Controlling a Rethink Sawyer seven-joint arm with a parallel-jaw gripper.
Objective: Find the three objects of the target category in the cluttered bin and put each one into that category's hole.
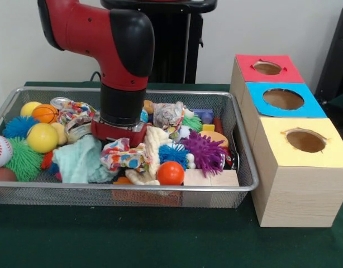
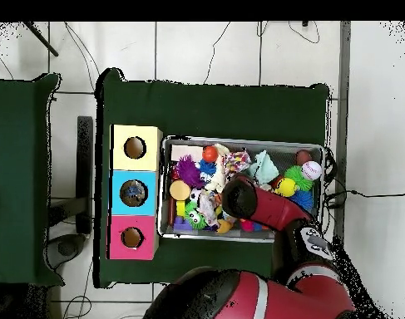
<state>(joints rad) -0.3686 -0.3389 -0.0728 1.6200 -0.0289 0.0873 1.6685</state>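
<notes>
The arm reaches down into the wire bin [image 1: 238,187] on the green worktop [image 1: 132,240]. Its hand [image 1: 120,131] is buried among the toys at mid-bin; I cannot tell its state. A crumpled labelled bottle [image 1: 124,154] lies just beside it.

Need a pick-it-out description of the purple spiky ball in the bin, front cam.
Start at the wire mesh bin and go to its end nearest the three coloured boxes. There, just behind the pale wooden block at the front rim, sits the purple spiky ball. It is the only purple one; the spiky ball beside it is blue, and the orange ball in front is smooth.
</notes>
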